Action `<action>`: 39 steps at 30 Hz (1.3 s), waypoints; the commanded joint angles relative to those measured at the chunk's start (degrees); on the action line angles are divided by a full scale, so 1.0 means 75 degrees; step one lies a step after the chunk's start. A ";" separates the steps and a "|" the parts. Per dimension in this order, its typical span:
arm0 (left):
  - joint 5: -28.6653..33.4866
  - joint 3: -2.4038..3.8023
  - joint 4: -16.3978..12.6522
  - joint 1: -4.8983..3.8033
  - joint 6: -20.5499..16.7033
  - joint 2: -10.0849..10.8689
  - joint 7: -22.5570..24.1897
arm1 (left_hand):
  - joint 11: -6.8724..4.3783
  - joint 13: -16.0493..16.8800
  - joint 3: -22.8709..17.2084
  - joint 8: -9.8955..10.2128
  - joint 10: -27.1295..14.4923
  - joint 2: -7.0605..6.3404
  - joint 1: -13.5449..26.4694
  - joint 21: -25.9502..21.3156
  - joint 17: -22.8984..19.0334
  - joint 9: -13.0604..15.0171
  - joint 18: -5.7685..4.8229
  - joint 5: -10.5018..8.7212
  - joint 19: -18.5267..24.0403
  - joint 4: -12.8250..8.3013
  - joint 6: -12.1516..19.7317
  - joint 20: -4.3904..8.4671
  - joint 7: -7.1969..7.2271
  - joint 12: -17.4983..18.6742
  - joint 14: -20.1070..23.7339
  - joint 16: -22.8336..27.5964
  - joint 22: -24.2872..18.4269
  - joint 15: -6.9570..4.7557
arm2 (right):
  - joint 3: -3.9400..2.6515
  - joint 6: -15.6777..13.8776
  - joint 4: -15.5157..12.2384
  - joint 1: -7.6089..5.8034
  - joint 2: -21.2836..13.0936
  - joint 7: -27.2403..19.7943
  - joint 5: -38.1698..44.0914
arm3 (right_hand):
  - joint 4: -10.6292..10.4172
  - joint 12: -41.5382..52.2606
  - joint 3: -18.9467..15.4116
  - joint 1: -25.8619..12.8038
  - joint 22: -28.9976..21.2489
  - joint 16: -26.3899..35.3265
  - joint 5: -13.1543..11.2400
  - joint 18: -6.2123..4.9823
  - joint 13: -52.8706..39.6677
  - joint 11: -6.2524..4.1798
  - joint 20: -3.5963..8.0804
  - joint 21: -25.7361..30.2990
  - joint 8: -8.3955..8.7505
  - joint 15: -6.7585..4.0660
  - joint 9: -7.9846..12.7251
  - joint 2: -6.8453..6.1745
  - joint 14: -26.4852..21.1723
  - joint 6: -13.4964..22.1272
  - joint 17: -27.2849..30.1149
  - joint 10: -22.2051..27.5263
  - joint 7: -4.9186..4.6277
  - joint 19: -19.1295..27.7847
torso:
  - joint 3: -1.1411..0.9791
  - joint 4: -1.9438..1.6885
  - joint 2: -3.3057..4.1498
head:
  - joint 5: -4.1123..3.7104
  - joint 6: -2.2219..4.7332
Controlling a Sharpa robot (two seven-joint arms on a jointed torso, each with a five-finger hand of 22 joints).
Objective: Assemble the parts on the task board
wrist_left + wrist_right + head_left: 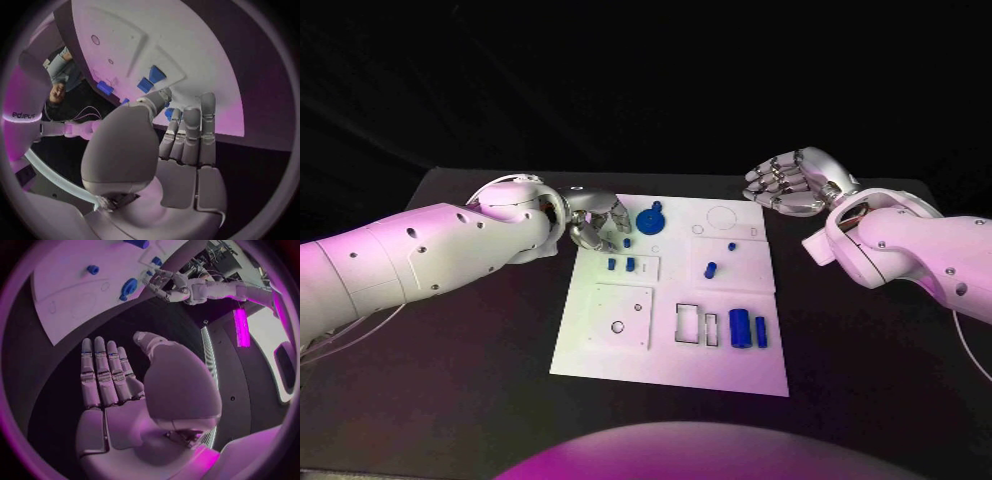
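Note:
The white task board (pixel 675 300) lies in the middle of the black table. A round blue knob part (pixel 651 218) stands near its far left corner. Small blue pegs (pixel 622 264) sit below the knob, and another peg (pixel 711 269) sits mid-board. Two long blue cylinders (pixel 749 329) lie near the front right. My left hand (pixel 596 222) hovers at the board's far left edge beside the knob, holding nothing. In the left wrist view its fingers (pixel 190 132) reach toward blue parts (pixel 151 79). My right hand (pixel 795 182) is raised off the far right corner with its fingers (pixel 103 370) spread flat, holding nothing.
Rectangular cut-outs (pixel 691 323) and a square panel with holes (pixel 623 315) mark the board's front half. An outlined circle (pixel 724 216) lies at the far right of the board. Bare black table (pixel 473 350) surrounds the board on both sides.

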State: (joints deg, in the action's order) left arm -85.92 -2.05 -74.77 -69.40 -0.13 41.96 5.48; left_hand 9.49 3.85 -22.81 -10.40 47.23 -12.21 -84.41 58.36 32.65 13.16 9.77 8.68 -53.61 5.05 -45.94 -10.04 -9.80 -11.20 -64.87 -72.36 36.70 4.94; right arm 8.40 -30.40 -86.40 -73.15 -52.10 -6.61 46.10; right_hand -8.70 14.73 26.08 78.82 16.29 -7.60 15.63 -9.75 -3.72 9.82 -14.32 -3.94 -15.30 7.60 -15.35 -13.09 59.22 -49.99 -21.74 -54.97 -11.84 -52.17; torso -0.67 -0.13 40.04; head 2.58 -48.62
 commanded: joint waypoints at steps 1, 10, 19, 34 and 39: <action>0.0150 0.0039 -0.0110 -0.0005 -0.0341 0.0107 -0.0010 | 0.0050 -0.0014 0.0457 0.0071 -0.0276 0.0047 -0.0350 -0.0122 -0.0222 -0.0027 0.0119 0.0068 0.0049 0.0314 0.0056 -0.0045 0.0035 -0.0059 0.0043 0.0046 -0.0101 0.0019 | -0.0001 0.0398 0.0034 0.0004 -0.0057 -0.0315 0.0254 | 0.0207 -0.0036 0.0064 0.0195 -0.0037 -0.0148 -0.0304 -0.0117 0.0006 -0.0089 0.0052 -0.0092 -0.0024 -0.0067 -0.0004 -0.0034 0.0194 -0.0067 0.0018 -0.0054 0.0055 -0.0232 | -0.0012 -0.0018 -0.0010 | -0.0010 0.0029; 0.3467 0.0196 -0.0476 -0.0012 -0.0887 0.0726 0.0314 | -0.0091 -0.0008 -0.0516 -0.0116 0.0240 -0.0032 -0.0786 -0.0089 -0.0988 -0.0039 0.0121 0.0032 -0.0053 0.0658 -0.0474 0.0137 -0.0313 -0.0759 0.0232 0.0442 -0.0168 -0.0147 | -0.0001 0.1390 0.0012 0.0004 -0.0283 0.0259 0.1838 | 0.1060 -0.0391 -0.0137 0.0293 0.1648 -0.2350 0.0053 0.0010 -0.0020 -0.0575 0.1198 -0.2613 0.0032 -0.0988 0.0052 0.0063 0.2770 -0.1016 -0.1436 -0.1514 0.0336 -0.2025 | -0.0011 0.0023 -0.0009 | -0.0195 0.0138; 0.8348 0.0242 -0.1199 -0.0004 -0.0135 0.1302 0.1364 | -0.0040 0.0014 -0.1241 -0.0162 0.0490 -0.0166 -0.0333 -0.0427 -0.1773 -0.0094 0.0116 0.0010 0.0688 0.0115 -0.0549 0.0100 -0.0424 -0.0985 0.0836 0.1972 -0.0327 -0.0109 | 0.0009 0.1942 -0.0344 0.0088 -0.0457 0.0907 0.4455 | 0.1059 -0.1021 0.0289 -0.0254 0.3878 -0.7117 -0.0092 0.0048 -0.0202 -0.0639 0.1175 -0.5145 0.0388 -0.1024 0.0005 -0.0167 0.3503 -0.1032 -0.5239 -0.1824 0.0352 -0.2334 | 0.0008 0.0022 -0.0011 | -0.0551 0.0326; 1.0181 0.0247 -0.1807 0.0038 0.0049 0.1419 0.1977 | -0.0193 0.0192 -0.0972 -0.0378 0.1060 -0.0048 0.0204 -0.1056 -0.1861 -0.0020 0.0106 -0.0013 0.0747 0.0061 -0.0679 0.0104 -0.0263 -0.1568 0.1047 0.2297 -0.0756 -0.0151 | 0.0026 0.1758 -0.0470 0.0480 0.0091 0.1720 0.6545 | 0.0878 -0.1289 0.0355 -0.0336 0.6152 -0.9135 -0.0409 0.0433 -0.0157 -0.0553 0.1083 -0.7571 0.0687 -0.0916 -0.0072 -0.0309 0.3761 -0.0718 -0.6852 -0.1469 0.0317 -0.3244 | -0.0006 0.0012 0.0005 | -0.0770 0.0367; 1.0237 0.0247 -0.1823 0.0042 0.0052 0.1426 0.2005 | -0.0188 0.0196 -0.0950 -0.0385 0.1023 -0.0046 0.0234 -0.1103 -0.1857 -0.0019 0.0104 -0.0015 0.0736 0.0055 -0.0663 0.0102 -0.0266 -0.1582 0.1056 0.2302 -0.0789 -0.0147 | 0.0027 0.1733 -0.0414 0.0526 0.0231 0.1915 0.6712 | 0.0920 -0.1340 0.0399 -0.0234 0.6265 -0.9244 -0.0559 0.0443 -0.0077 -0.0460 0.1016 -0.7672 0.0769 -0.0847 -0.0074 -0.0290 0.3729 -0.0654 -0.6880 -0.1228 0.0206 -0.3220 | 0.0002 0.0014 0.0021 | -0.0749 0.0355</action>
State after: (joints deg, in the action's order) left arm -11.97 -0.25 -88.24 -69.10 -1.07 52.71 18.61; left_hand 7.99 5.25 -30.18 -12.99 55.12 -12.53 -83.21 50.29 18.70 12.95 9.75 8.80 -47.81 5.46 -50.60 -9.32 -11.77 -22.84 -57.32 -55.24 30.83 3.91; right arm 8.55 -17.88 -89.53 -69.36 -50.60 5.03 92.64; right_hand -1.92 4.71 28.87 76.38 63.22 -76.66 11.63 -7.07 -4.20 6.34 -6.35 -61.34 -9.73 0.85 -15.90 -15.30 84.05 -55.03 -73.31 -64.36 -10.05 -76.25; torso -0.69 0.00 40.10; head -3.11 -45.85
